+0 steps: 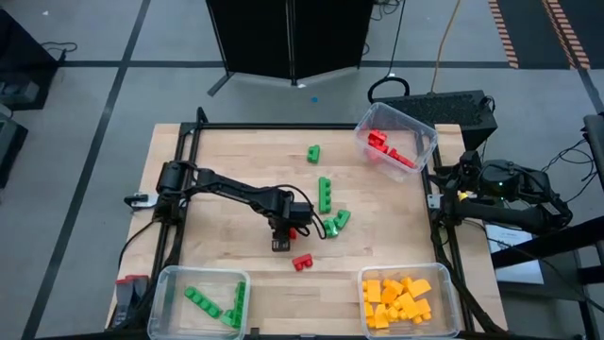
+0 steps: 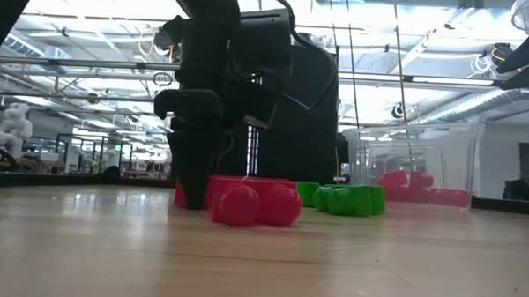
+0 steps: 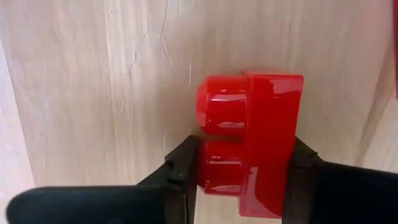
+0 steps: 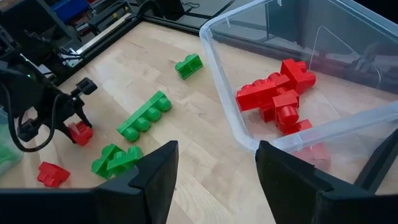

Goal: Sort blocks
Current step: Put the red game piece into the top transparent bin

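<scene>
The left gripper is pinching a small red studded plastic brick on the wooden table, near its middle, fingers pressing both sides. The hold is catching only one end, so the brick may be twisting free on lifting. The clear plastic bin of red bricks is waiting at two o'clock. The right gripper is idling half open beside it.

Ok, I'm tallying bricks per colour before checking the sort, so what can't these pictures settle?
- Yellow bin, high view: the yellow blocks are piled too close to count.
- Green bin, high view: the frame's bottom edge cuts it off.
- Red bin, right wrist view: red blocks overlap.
</scene>
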{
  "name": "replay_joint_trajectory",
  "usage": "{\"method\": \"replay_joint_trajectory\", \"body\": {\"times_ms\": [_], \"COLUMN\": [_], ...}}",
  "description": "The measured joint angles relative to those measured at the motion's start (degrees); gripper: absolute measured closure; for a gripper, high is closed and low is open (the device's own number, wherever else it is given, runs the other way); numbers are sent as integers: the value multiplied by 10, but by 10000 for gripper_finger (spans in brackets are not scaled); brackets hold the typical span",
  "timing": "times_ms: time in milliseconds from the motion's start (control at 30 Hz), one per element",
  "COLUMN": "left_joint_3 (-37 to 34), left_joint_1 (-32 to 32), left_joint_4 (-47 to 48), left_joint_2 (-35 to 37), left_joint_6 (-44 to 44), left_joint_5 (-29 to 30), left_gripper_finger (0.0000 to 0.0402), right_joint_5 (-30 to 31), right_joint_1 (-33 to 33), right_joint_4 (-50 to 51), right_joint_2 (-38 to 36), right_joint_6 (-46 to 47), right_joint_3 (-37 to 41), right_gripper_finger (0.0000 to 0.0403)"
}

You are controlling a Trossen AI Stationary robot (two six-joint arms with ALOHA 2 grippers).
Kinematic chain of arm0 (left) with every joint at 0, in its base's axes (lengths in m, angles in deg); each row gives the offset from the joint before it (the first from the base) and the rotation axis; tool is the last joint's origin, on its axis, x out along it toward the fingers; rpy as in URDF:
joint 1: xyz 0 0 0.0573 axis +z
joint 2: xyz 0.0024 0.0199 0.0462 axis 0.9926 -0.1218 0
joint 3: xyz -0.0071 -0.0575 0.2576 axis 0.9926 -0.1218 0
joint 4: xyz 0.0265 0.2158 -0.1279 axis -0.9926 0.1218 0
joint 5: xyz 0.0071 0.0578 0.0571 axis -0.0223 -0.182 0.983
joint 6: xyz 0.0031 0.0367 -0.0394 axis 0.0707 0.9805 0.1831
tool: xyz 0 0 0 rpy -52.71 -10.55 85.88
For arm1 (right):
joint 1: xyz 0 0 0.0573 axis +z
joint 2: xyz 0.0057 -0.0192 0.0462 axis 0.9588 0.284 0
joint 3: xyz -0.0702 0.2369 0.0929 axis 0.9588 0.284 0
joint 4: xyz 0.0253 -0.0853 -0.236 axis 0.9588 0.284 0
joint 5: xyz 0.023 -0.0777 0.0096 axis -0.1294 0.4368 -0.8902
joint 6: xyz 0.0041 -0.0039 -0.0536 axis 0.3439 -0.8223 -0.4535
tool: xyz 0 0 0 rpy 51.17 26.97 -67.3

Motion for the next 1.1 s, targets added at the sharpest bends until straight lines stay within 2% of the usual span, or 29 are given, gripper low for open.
{"method": "replay_joint_trajectory", "body": {"times_ms": [200, 367, 433, 533, 667, 867, 1000, 1100], "left_joint_3": [7, 47, 76, 126, 172, 177, 177, 177], "left_joint_1": [12, 33, 42, 64, 96, 158, 196, 212], "left_joint_4": [-1, 10, 19, -4, -109, -325, -399, -452], "left_joint_2": [28, 64, 68, 72, 73, 71, 65, 55], "left_joint_6": [-45, -83, -91, -94, -90, -62, -79, -98], "left_joint_5": [19, 40, 64, 131, 176, 188, 188, 164], "left_gripper_finger": [308, 308, 308, 308, 308, 308, 308, 308], "right_joint_5": [0, 0, 1, 1, 1, 1, 1, 2], "right_joint_1": [0, 0, 0, 0, 0, 0, 0, 0], "right_joint_4": [0, -1, -1, -1, -1, -1, -1, -1], "right_joint_2": [0, 0, 0, 0, 0, 0, 0, 0], "right_joint_6": [0, -2, -2, -2, 0, 0, -4, -9], "right_joint_3": [0, 0, 0, 0, 0, 0, 0, 0], "right_gripper_finger": [195, 195, 195, 195, 195, 195, 195, 195]}}
